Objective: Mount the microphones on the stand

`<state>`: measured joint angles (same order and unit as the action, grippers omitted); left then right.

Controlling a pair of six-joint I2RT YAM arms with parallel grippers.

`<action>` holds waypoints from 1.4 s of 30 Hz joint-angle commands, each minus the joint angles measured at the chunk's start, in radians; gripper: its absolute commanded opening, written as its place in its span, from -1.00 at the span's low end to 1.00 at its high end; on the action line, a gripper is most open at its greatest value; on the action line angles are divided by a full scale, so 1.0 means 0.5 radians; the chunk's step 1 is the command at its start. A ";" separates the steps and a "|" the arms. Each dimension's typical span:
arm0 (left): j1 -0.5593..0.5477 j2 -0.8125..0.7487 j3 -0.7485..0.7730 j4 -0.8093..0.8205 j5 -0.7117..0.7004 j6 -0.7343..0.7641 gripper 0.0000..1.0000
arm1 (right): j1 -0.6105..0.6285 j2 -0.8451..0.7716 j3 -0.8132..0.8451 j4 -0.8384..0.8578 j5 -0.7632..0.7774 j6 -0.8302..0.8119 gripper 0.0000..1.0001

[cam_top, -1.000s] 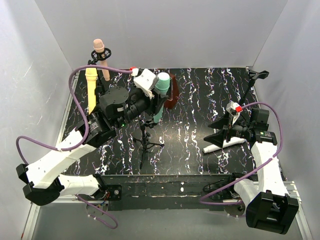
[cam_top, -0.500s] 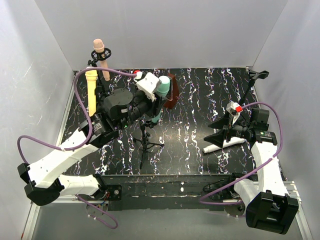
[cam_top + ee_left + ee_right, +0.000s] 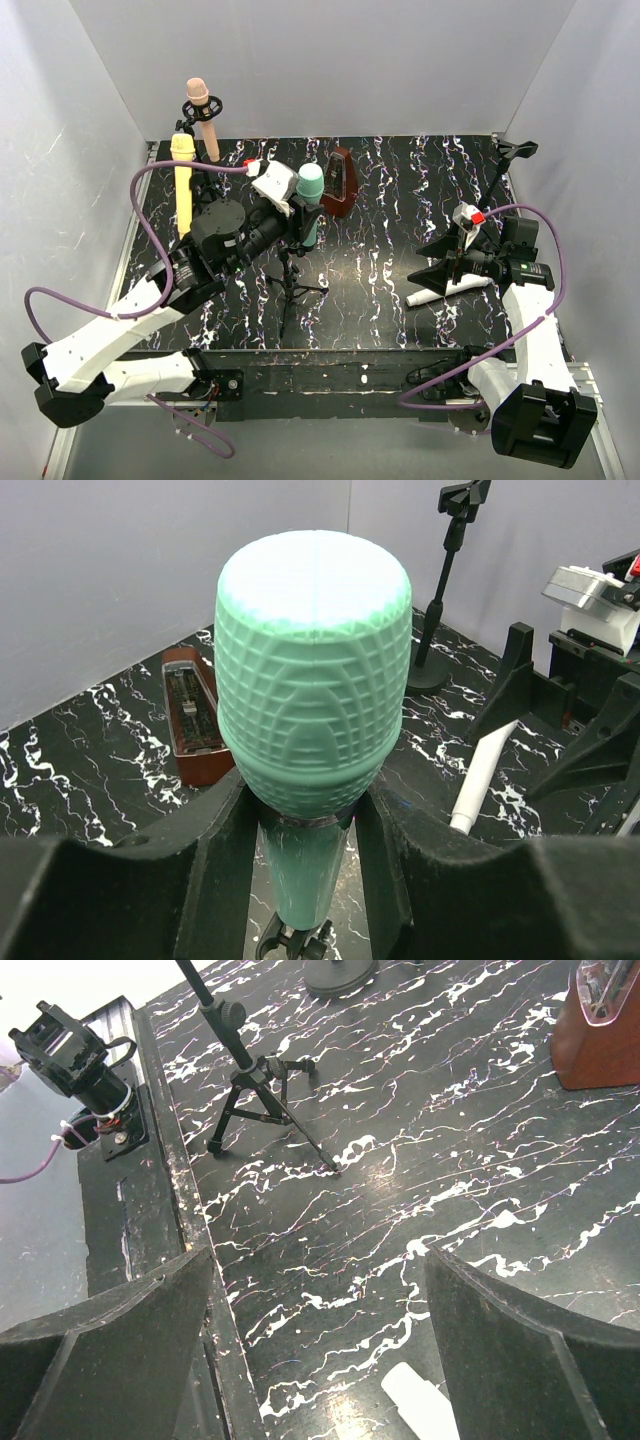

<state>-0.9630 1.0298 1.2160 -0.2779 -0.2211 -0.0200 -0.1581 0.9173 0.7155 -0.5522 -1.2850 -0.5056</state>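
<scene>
Teal grid-textured, dome-headed microphone (image 3: 312,670) gripped by left end effector (image 3: 305,825)

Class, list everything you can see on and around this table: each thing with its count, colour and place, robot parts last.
peach-pink microphone: one, clipped in the back-left stand
pale yellow microphone: one, left edge
teal-green microphone: one, in the left gripper
white microphone: one, lying under the right gripper
tripod stand: one, black, centre
back-right stand: one, black, empty
metronome: one, brown, back centre
table: one, black, white-veined
left gripper: shut on the teal-green microphone
right gripper: open
</scene>
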 commanded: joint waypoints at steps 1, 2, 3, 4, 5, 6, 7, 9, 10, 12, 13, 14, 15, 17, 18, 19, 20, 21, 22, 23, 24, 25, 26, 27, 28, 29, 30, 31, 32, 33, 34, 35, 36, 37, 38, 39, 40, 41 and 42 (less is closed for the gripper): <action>0.009 0.066 -0.109 -0.392 -0.003 -0.092 -1.00 | -0.018 -0.015 0.023 -0.018 -0.010 -0.041 0.85; 0.009 0.094 -0.097 -0.429 0.006 -0.089 -1.00 | -0.018 -0.012 0.023 -0.015 -0.007 -0.041 0.85; 0.009 0.109 -0.088 -0.447 0.019 -0.083 -1.00 | -0.018 -0.015 0.023 -0.015 -0.007 -0.044 0.85; 0.012 0.140 -0.073 -0.472 0.031 -0.080 -1.00 | -0.021 -0.015 0.023 -0.015 -0.007 -0.041 0.85; 0.015 0.161 -0.060 -0.496 0.037 -0.080 -1.00 | -0.021 -0.015 0.020 -0.015 -0.007 -0.044 0.85; 0.015 0.180 -0.045 -0.518 0.043 -0.077 -1.00 | -0.021 -0.015 0.020 -0.015 -0.007 -0.044 0.85; 0.018 0.204 -0.027 -0.536 0.049 -0.067 -1.00 | -0.021 -0.015 0.020 -0.015 -0.004 -0.044 0.85; 0.024 0.247 0.001 -0.573 0.062 -0.058 -1.00 | -0.024 -0.018 0.020 -0.018 -0.004 -0.044 0.85; 0.027 0.272 0.013 -0.597 0.071 -0.046 -1.00 | -0.024 -0.018 0.020 -0.015 -0.001 -0.044 0.85; 0.033 0.318 0.041 -0.647 0.086 -0.034 -1.00 | -0.024 -0.021 0.020 -0.015 -0.001 -0.041 0.86; 0.036 0.339 0.050 -0.668 0.092 -0.028 -1.00 | -0.024 -0.021 0.020 -0.018 -0.001 -0.041 0.85; 0.036 0.352 0.053 -0.687 0.095 -0.024 -1.00 | -0.024 -0.021 0.020 -0.015 0.002 -0.047 0.85; 0.042 0.361 0.050 -0.702 0.098 -0.030 -1.00 | -0.024 -0.027 0.020 -0.018 0.002 -0.044 0.85; 0.052 0.358 0.017 -0.708 0.117 -0.040 -1.00 | -0.027 -0.027 0.020 -0.015 0.005 -0.044 0.85; 0.058 0.355 -0.002 -0.702 0.120 -0.046 -1.00 | -0.027 -0.024 0.020 -0.018 0.005 -0.047 0.85; 0.064 0.343 -0.035 -0.696 0.129 -0.061 -1.00 | -0.027 -0.024 0.020 -0.015 0.005 -0.047 0.85; 0.067 0.337 -0.060 -0.687 0.132 -0.067 -1.00 | -0.027 -0.024 0.020 -0.018 0.005 -0.044 0.85; 0.070 0.327 -0.079 -0.684 0.135 -0.076 -1.00 | -0.027 -0.024 0.020 -0.019 0.002 -0.047 0.85; 0.070 0.324 -0.091 -0.681 0.135 -0.086 -1.00 | -0.027 -0.024 0.020 -0.019 0.005 -0.047 0.85; 0.073 0.315 -0.103 -0.678 0.129 -0.092 -1.00 | -0.027 -0.018 0.020 -0.019 0.005 -0.050 0.85; 0.073 0.312 -0.112 -0.671 0.126 -0.101 -1.00 | -0.027 -0.021 0.020 -0.022 0.005 -0.047 0.85; 0.073 0.297 -0.119 -0.662 0.123 -0.104 -1.00 | -0.027 -0.021 0.020 -0.015 0.002 -0.047 0.85; 0.076 0.287 -0.122 -0.653 0.120 -0.107 -1.00 | -0.027 -0.024 0.020 -0.018 0.005 -0.047 0.85; 0.076 0.278 -0.131 -0.638 0.117 -0.116 -1.00 | -0.027 -0.018 0.020 -0.022 0.008 -0.047 0.85; 0.076 0.269 -0.134 -0.616 0.114 -0.122 -1.00 | -0.027 -0.021 0.020 -0.019 0.008 -0.050 0.85; 0.076 0.266 -0.131 -0.607 0.108 -0.132 -1.00 | -0.027 -0.024 0.020 -0.015 0.011 -0.053 0.85; 0.076 0.266 -0.122 -0.601 0.093 -0.144 -1.00 | -0.027 -0.021 0.020 -0.018 0.014 -0.050 0.85; 0.076 0.266 -0.110 -0.598 0.089 -0.153 -1.00 | -0.027 -0.021 0.020 -0.019 0.014 -0.050 0.85; 0.079 0.272 -0.091 -0.601 0.083 -0.159 -1.00 | -0.027 -0.021 0.020 -0.022 0.017 -0.050 0.85; 0.079 0.275 -0.067 -0.604 0.071 -0.172 -0.95 | -0.030 -0.018 0.020 -0.022 0.017 -0.050 0.85; 0.079 0.281 -0.048 -0.607 0.059 -0.187 -0.77 | -0.027 -0.021 0.020 -0.019 0.014 -0.053 0.85; 0.079 0.287 -0.027 -0.607 0.053 -0.193 -0.67 | -0.030 -0.024 0.020 -0.022 0.017 -0.053 0.85; 0.079 0.284 -0.008 -0.607 0.049 -0.202 -0.60 | -0.030 -0.021 0.020 -0.019 0.017 -0.053 0.85; 0.079 0.281 0.007 -0.601 0.049 -0.208 -0.50 | -0.030 -0.024 0.020 -0.019 0.017 -0.053 0.85; 0.079 0.284 0.019 -0.598 0.049 -0.211 -0.43 | -0.030 -0.021 0.020 -0.019 0.017 -0.056 0.85; 0.079 0.278 0.032 -0.598 0.049 -0.215 -0.36 | -0.030 -0.021 0.020 -0.019 0.017 -0.056 0.85; 0.079 0.278 0.038 -0.595 0.049 -0.218 -0.26 | -0.030 -0.021 0.020 -0.022 0.017 -0.053 0.85; 0.079 0.269 0.047 -0.592 0.049 -0.224 -0.15 | -0.030 -0.021 0.020 -0.019 0.020 -0.053 0.85; 0.079 0.263 0.053 -0.582 0.049 -0.227 -0.01 | -0.030 -0.024 0.020 -0.019 0.021 -0.053 0.85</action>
<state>-0.9276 1.1316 1.2724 -0.3004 -0.1844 -0.0677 -0.1646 0.9169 0.7155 -0.5526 -1.2720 -0.5163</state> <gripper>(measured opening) 0.401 0.926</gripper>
